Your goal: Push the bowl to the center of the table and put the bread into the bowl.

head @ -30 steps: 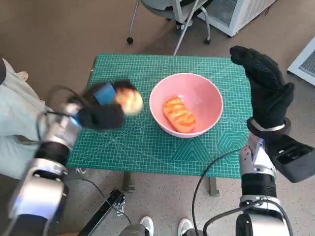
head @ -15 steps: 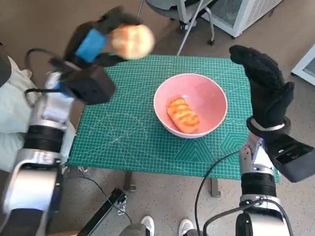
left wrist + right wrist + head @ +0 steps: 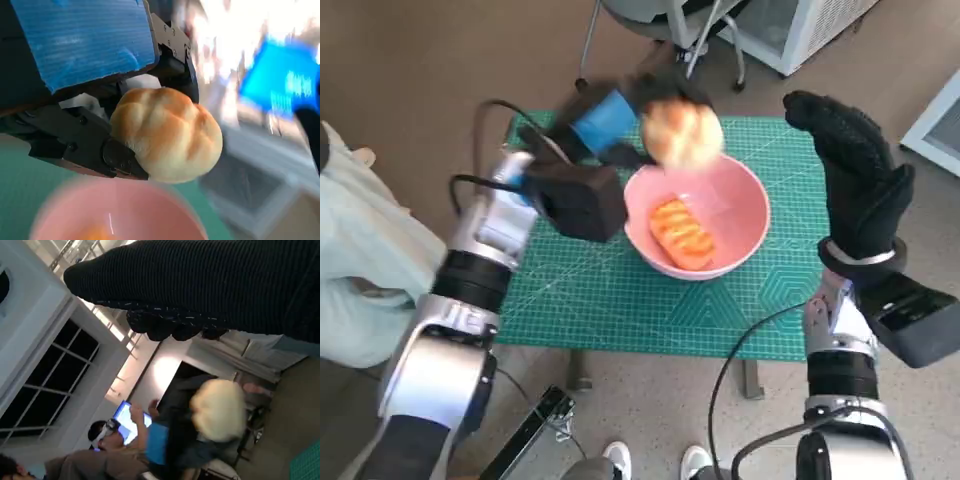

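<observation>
A pink bowl (image 3: 735, 190) stands near the middle of the green mat, with a long glazed bread (image 3: 684, 232) lying in it. My left hand (image 3: 620, 115) holds a round golden bun (image 3: 681, 133) in the air above the bowl's far rim; in the left wrist view the bun (image 3: 167, 134) sits between the black fingers (image 3: 85, 145), over the blurred pink bowl (image 3: 117, 215). My right hand (image 3: 855, 175) is raised upright beside the bowl's right side, fingers apart, holding nothing. The right wrist view shows the glove (image 3: 200, 285) and, beyond it, the bun (image 3: 217, 410) blurred.
The green cutting mat (image 3: 580, 290) covers the small table. An office chair base (image 3: 660, 40) and a white cabinet (image 3: 800, 30) stand beyond the far edge. A person's pale trouser leg (image 3: 360, 260) is at the left. A person (image 3: 107, 437) shows in the right wrist view.
My left hand has lifted the bun from left of the bowl and carried it rightward until it hangs over the bowl's far rim. The right hand has stayed raised in place.
</observation>
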